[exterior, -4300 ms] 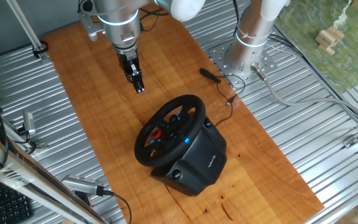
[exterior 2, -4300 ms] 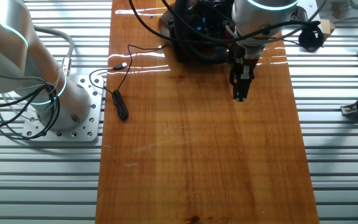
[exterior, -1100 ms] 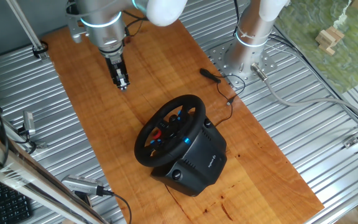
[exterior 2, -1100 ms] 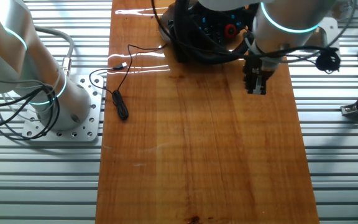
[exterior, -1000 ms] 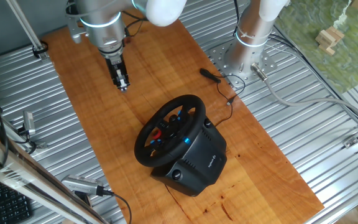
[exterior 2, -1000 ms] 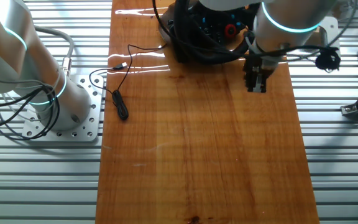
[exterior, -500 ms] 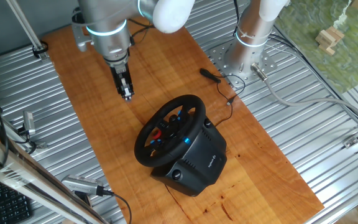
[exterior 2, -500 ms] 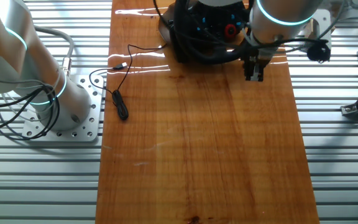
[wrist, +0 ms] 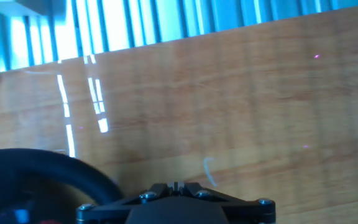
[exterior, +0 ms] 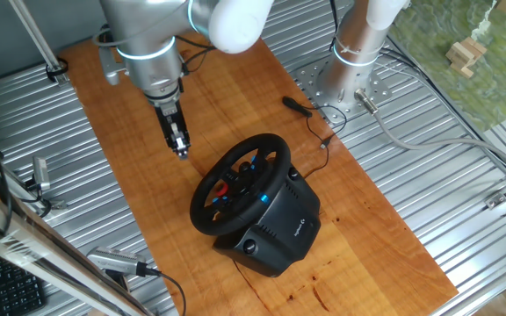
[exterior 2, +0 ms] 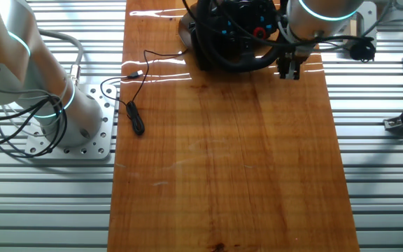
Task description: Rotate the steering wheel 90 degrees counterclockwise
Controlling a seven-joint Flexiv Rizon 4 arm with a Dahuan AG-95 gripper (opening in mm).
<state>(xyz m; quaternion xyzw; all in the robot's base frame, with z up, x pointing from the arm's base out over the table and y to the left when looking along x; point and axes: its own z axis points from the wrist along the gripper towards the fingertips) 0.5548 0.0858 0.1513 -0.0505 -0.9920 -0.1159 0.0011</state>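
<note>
The black steering wheel (exterior: 202, 200) stands tilted on its boxy black base (exterior: 279, 230) on the wooden board, with red and blue hub buttons showing. My gripper (exterior: 181, 151) hangs over the board just beyond the wheel's upper left rim, apart from it, with its fingers together and holding nothing. In the other fixed view the gripper (exterior 2: 289, 72) is beside the wheel (exterior 2: 224, 64) at the top of the board. In the hand view the fingertips (wrist: 176, 185) are closed and the wheel's rim (wrist: 42, 165) curves at lower left.
The wooden board (exterior: 112, 105) lies on a ribbed metal table. A thin black cable with a plug (exterior: 299, 106) lies near the arm's mounting plate (exterior: 332, 83). Metal clamps (exterior: 40, 175) sit at the left edge. The board's edge shows in the hand view (wrist: 166, 34).
The gripper has moved across the board toward the wheel's rim and stands close beside it, now closed. The wheel has not turned.
</note>
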